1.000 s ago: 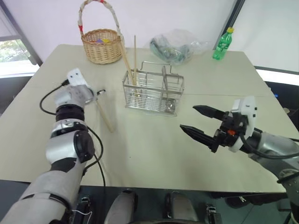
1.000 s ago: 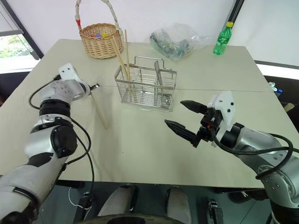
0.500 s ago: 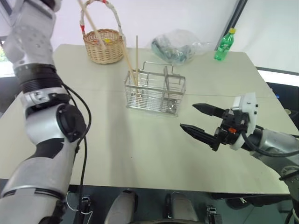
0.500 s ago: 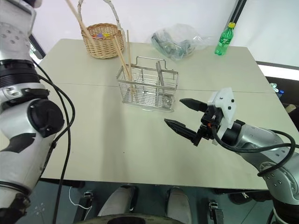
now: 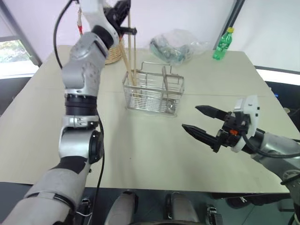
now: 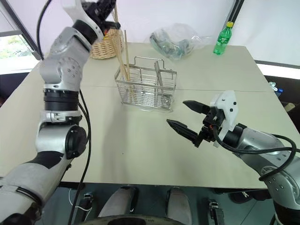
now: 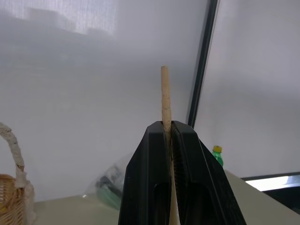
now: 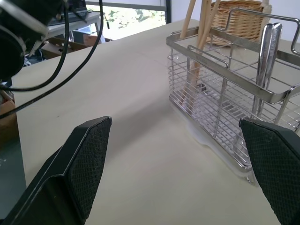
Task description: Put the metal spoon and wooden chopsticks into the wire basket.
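Your left gripper (image 5: 123,10), raised in front of wicker basket (image 5: 114,52), was clamped on 1 chopstick (image 7: 165,101), tip poking past closed fingers (image 7: 145,183). Your right gripper (image 5: 202,123) hung over table (image 5: 154,154) near basket (image 5: 153,93), jaws wide apart, holding nothing. 2 chopsticks (image 5: 132,61) stood in basket's left compartment, leaning out over rim. Spoon (image 8: 266,51) stood in right-hand compartment, handle up. Green bottle (image 5: 223,44) and plastic bag (image 5: 177,45) sat at table's far edge.

Bare tabletop (image 5: 140,150) before wire basket (image 5: 153,93)
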